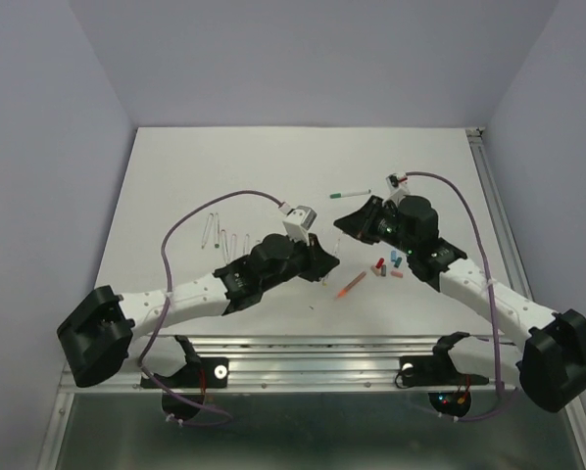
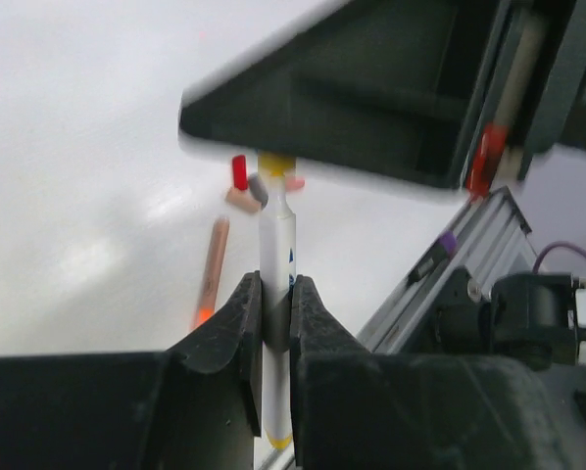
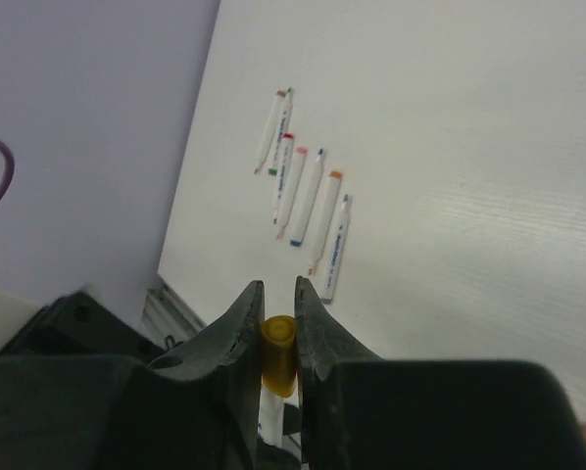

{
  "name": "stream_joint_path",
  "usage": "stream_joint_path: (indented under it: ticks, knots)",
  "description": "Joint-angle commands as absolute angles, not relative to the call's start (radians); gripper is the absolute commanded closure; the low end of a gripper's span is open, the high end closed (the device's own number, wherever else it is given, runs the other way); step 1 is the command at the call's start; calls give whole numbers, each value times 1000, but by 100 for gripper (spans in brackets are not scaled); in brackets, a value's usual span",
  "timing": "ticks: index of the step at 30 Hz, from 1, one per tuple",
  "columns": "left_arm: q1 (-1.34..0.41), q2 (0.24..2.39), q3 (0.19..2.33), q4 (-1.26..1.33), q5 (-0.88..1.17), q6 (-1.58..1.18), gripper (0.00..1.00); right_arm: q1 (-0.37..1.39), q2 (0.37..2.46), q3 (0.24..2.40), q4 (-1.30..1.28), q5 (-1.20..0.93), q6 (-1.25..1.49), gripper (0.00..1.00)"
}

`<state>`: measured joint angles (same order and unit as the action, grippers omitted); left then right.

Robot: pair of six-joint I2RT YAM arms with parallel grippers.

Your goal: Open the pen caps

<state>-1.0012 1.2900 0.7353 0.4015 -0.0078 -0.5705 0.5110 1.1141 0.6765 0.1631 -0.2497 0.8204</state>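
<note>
My left gripper (image 2: 276, 284) is shut on a white pen barrel (image 2: 277, 245) with a yellow end. My right gripper (image 3: 278, 289) is shut on that pen's yellow cap (image 3: 278, 352), which also shows in the left wrist view (image 2: 276, 164), with a narrow white neck between it and the barrel. In the top view the two grippers meet mid-table, left (image 1: 329, 258) and right (image 1: 344, 227). Several loose caps (image 1: 389, 263) lie on the table right of them: red (image 2: 239, 172), grey (image 2: 259, 189), pink (image 2: 242, 203).
An orange pen (image 1: 350, 285) lies near the front, also in the left wrist view (image 2: 212, 269). A green-tipped pen (image 1: 352, 193) lies behind the grippers. A row of several white pens (image 3: 303, 196) lies at the left (image 1: 229, 235). A metal rail (image 1: 322, 345) runs along the table's front.
</note>
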Motion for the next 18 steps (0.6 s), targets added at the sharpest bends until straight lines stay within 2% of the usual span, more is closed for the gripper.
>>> stream_joint_path:
  ticks: [1, 8, 10, 15, 18]
  knots:
    - [-1017, 1187, 582, 387, 31, -636, 100, 398, 1163, 796, 196, 6, 704, 99]
    - [-1081, 1039, 420, 422, 8, -753, 100, 318, 1281, 906, 209, -48, 692, 99]
    - [-1080, 1016, 414, 384, -87, -784, 100, 318, 1278, 899, 192, -45, 689, 99]
    - [-1034, 1107, 572, 76, -320, -796, 100, 316, 1204, 745, 98, 50, 681, 99]
    - [-983, 1196, 641, -24, -324, -789, 100, 319, 1171, 674, 66, 104, 675, 99]
